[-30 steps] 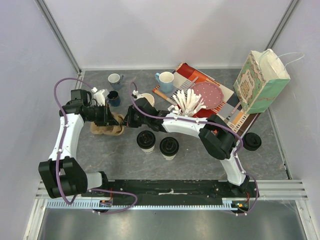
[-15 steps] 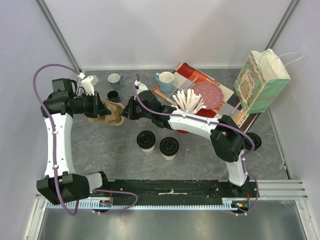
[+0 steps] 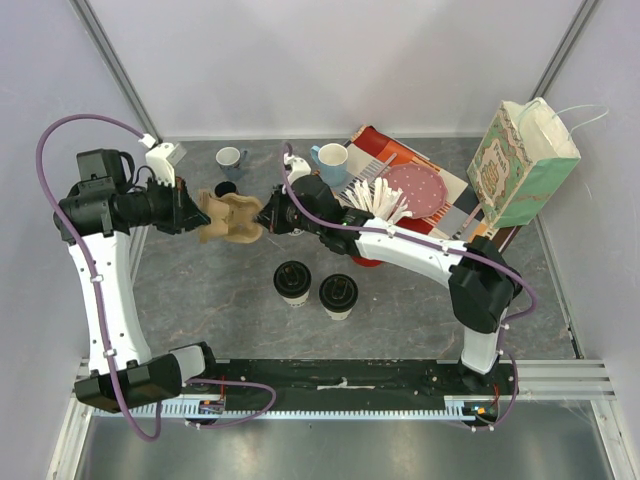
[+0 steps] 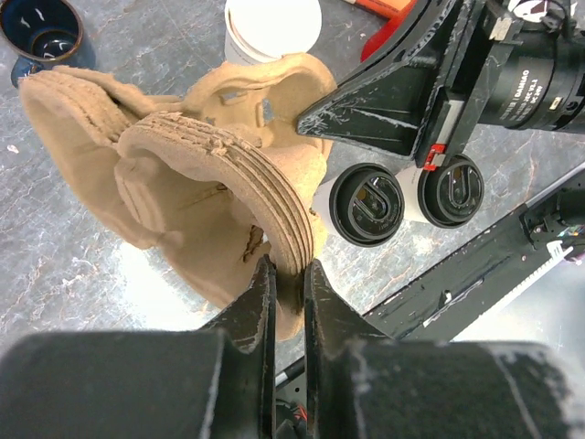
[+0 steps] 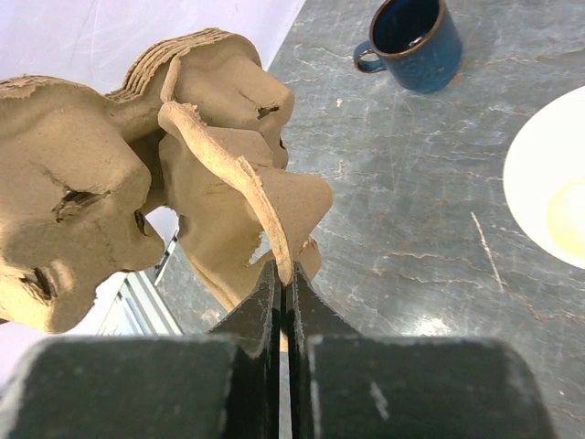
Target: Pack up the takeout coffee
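My left pincer (image 4: 288,274) is squeezing the layered rim of a stack of brown pulp cup carriers (image 3: 228,218), jaws narrow, holding it up off the bench (image 3: 400,320). At the stack's other side my right pincer (image 5: 281,274) is pinching a thin flap, jaws all but meeting. The left coffee cup (image 3: 292,279) and the right coffee cup (image 3: 338,293) are standing lidded, side by side on the bench, nearer me than the stack. I am not managing to count the nested carriers. From overhead the stack is hiding most of the dark blue mug (image 5: 409,43), and my right arm is covering part of a black lid (image 3: 505,283).
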Motion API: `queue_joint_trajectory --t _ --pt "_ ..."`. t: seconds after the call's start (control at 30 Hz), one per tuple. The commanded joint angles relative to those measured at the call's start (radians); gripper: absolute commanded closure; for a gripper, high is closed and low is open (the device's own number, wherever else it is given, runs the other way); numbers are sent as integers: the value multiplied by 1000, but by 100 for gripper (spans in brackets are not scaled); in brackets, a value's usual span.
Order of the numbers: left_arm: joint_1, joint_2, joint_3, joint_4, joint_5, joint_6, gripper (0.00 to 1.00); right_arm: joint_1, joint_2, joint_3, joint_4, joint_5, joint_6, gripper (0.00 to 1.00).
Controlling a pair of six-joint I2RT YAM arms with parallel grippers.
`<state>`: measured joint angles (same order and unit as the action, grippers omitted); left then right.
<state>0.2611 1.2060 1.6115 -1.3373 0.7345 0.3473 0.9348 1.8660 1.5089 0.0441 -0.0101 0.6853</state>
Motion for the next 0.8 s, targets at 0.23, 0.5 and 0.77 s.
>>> queue_joint_trajectory --t 0.23,0.5,0.77 --pt "24 -65 59 35 -121 127 98 -67 -53 -78 -135 76 -69 100" --pt "24 -63 57 36 -218 208 98 -76 -70 -85 -144 88 -69 100" --pt "24 -69 -7 67 -288 266 98 -91 -97 -101 -151 96 -75 100"
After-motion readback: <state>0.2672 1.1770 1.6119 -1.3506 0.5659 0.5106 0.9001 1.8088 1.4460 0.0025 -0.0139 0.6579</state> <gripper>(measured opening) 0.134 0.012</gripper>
